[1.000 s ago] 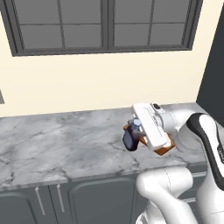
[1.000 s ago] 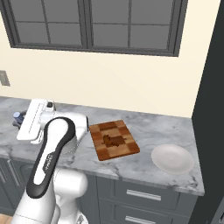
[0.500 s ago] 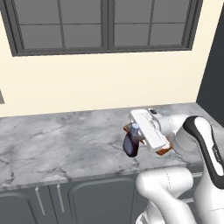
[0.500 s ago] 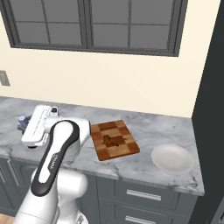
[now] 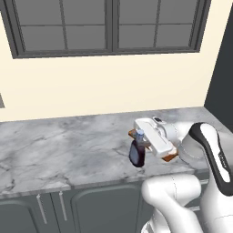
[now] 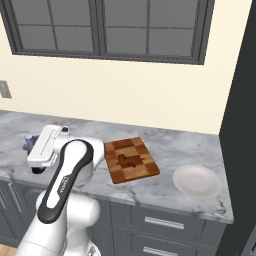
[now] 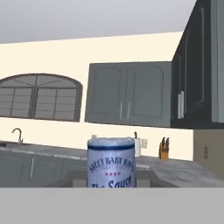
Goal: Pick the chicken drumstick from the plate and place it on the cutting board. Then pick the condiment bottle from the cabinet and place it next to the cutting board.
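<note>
My gripper is shut on the neck of the condiment bottle, a dark bottle with a bluish cap that hangs upright, its base just over the marble counter near the front edge. In the hand view its label sits between the fingers. The hand hides most of the cutting board in the left base view. The right base view has the checkered cutting board right of the arm, with the chicken drumstick lying on it. The white plate lies bare further right. My gripper is left of the board.
The tall dark cabinet stands at the counter's right end. A wall with a dark-framed window runs behind the counter. Grey drawers with silver handles are below the counter edge. Bare marble stretches left of the bottle.
The hand has come down a little toward the counter with the bottle in it and has levelled out. The board, drumstick and plate have not moved.
</note>
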Motion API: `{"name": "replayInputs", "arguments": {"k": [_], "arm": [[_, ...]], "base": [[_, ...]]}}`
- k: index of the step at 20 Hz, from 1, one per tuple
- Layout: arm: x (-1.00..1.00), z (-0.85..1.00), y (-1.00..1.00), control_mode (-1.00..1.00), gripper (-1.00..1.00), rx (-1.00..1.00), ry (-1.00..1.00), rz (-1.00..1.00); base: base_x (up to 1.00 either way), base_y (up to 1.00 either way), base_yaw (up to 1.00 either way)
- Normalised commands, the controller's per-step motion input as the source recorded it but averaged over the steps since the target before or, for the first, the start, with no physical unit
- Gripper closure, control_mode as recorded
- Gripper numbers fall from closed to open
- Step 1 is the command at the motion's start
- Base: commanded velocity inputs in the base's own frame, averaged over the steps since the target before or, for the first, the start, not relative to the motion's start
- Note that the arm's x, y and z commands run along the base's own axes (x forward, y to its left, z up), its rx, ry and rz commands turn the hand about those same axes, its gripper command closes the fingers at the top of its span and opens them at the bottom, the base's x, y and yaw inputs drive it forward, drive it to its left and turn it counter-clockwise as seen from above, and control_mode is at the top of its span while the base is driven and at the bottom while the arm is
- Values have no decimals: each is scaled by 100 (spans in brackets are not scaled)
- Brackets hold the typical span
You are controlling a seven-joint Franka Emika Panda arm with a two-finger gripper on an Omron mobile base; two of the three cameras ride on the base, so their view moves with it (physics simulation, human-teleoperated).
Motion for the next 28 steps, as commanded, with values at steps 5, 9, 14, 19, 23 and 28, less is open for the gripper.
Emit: {"name": "replayInputs", "arguments": {"k": [5, 9, 14, 19, 23, 28], "arm": [[13, -14, 0, -100, 100, 0, 2, -2], [11, -14, 0, -100, 100, 0, 0, -3], [6, -25, 0, -100, 100, -1, -3, -2], [6, -31, 0, -100, 100, 0, -5, -2], [10, -30, 0, -100, 100, 0, -3, -2], [14, -35, 0, -100, 100, 0, -1, -1]], "base": [[0, 0, 0], [0, 0, 0], [0, 0, 0], [0, 0, 0], [0, 0, 0], [0, 0, 0]]}}
